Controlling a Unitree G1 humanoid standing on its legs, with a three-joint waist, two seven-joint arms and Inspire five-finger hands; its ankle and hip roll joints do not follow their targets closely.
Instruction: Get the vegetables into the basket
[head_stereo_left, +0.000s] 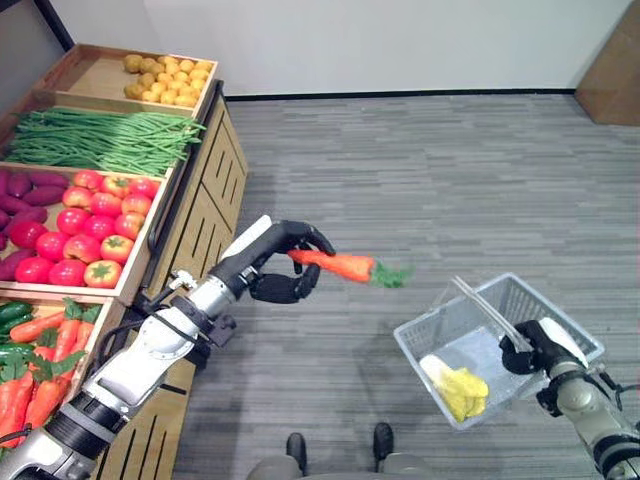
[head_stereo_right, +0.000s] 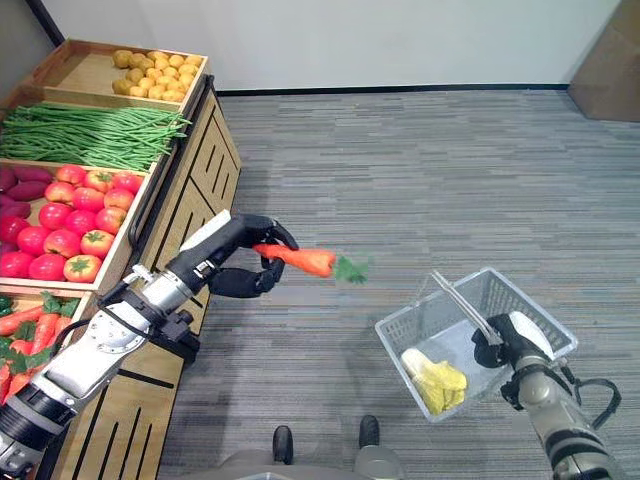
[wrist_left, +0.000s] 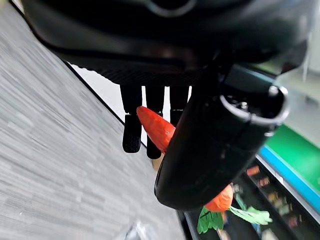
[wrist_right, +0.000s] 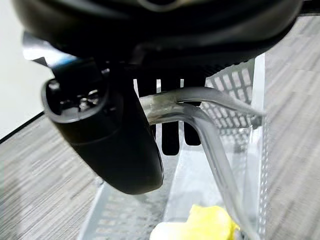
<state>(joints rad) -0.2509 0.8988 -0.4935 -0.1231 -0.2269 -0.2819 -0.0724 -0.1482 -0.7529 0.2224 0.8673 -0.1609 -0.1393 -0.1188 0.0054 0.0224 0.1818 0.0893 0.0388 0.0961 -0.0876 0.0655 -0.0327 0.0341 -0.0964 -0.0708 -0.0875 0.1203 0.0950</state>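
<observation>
Carrot (head_stereo_left: 340, 265), light, stiff and smooth, sits pinched at its root end in the left hand (head_stereo_left: 290, 262), short of the basket (head_stereo_left: 570, 335); the right hand (head_stereo_left: 530, 355) clasps the basket's handle (head_stereo_left: 485, 310).

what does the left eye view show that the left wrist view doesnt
The left eye view alone shows the produce stand with potatoes, green beans and tomatoes, plus the right hand curled round the handle of the basket, which holds a yellow vegetable. The left wrist view alone shows the left hand's fingers and thumb from close up, pinching. Both show the left hand holding the carrot over grey floor.
</observation>
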